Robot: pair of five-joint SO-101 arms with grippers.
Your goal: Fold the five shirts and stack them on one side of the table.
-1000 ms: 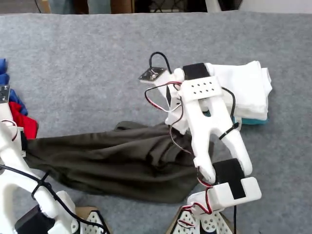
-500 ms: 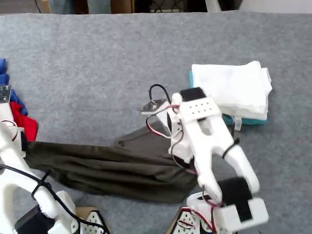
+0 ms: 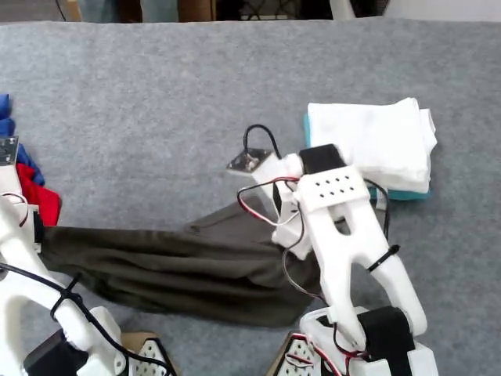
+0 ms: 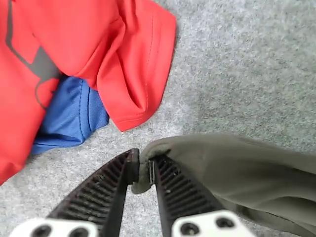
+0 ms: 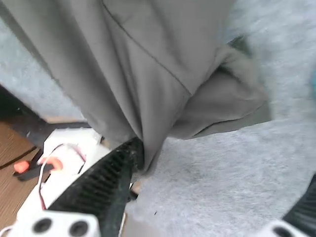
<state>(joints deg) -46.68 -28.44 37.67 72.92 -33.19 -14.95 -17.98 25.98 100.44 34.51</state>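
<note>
- The olive shirt (image 3: 180,262) lies stretched in a long band across the near part of the table (image 3: 141,94), not yet folded.
- One end of its hem is seen pinched between the fingertips of the left gripper (image 4: 143,165), which are pressed together on the cloth. The rest of the garment trails away from the fingertips.
- At the opposite end, the cloth is draped against the tip of the right gripper (image 5: 129,157), with folds gathering there. That gripper is open, not clamped on the cloth.
- The step in hand is judged to be the spreading out of the third shirt ahead of its first fold.
- The next move is judged to call for both ends to be drawn evenly apart, so that the cloth is laid flat and free of bunching before it is doubled over.
- A folded white shirt (image 3: 372,145) is stacked on a teal shirt (image 3: 407,193), just beyond the right gripper.
- A red shirt (image 4: 74,44) and a blue shirt (image 4: 74,116) are heaped unfolded just beyond the left fingertips, apart from the olive hem.
</note>
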